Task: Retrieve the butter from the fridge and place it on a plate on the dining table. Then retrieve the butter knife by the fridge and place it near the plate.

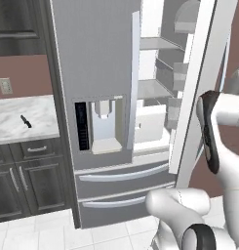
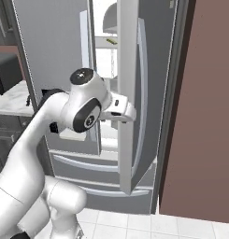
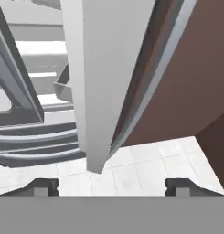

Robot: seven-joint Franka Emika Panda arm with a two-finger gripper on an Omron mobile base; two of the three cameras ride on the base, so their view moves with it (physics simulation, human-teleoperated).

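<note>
Two fingertips (image 3: 45, 185) of my pincer (image 3: 112, 186) stood wide apart in the hand view, with nothing between them but floor tiles (image 3: 145, 169) beyond. The pincer held nothing. Just ahead of it rose the narrow free edge of the open right door (image 3: 99, 91) of the fridge (image 1: 91, 58). In the right base view my hand sat close against that door edge, about level with the water dispenser (image 1: 105, 122).

Past the door, the lit inside of the fridge lay open. On an upper shelf (image 2: 104, 45) I made out a small pale yellowish sliver, which I took for the butter (image 2: 112, 41), though it was too small to be sure. From the pincer it lay upward and deeper in, on the hinge-free side of the door, so the door edge stood between us. Its long axis seemed to run roughly along the shelf's front edge. I judged the coming move to be a lift clear of the door, then a reach inward with the jaws set across that short stick.

Farther out, the butter knife (image 1: 26, 121) lay on the marble tabletop (image 1: 43, 107) left of the fridge. It was about midway between the back and front edges and well apart from my arm, with its blade angled toward the back left.
</note>
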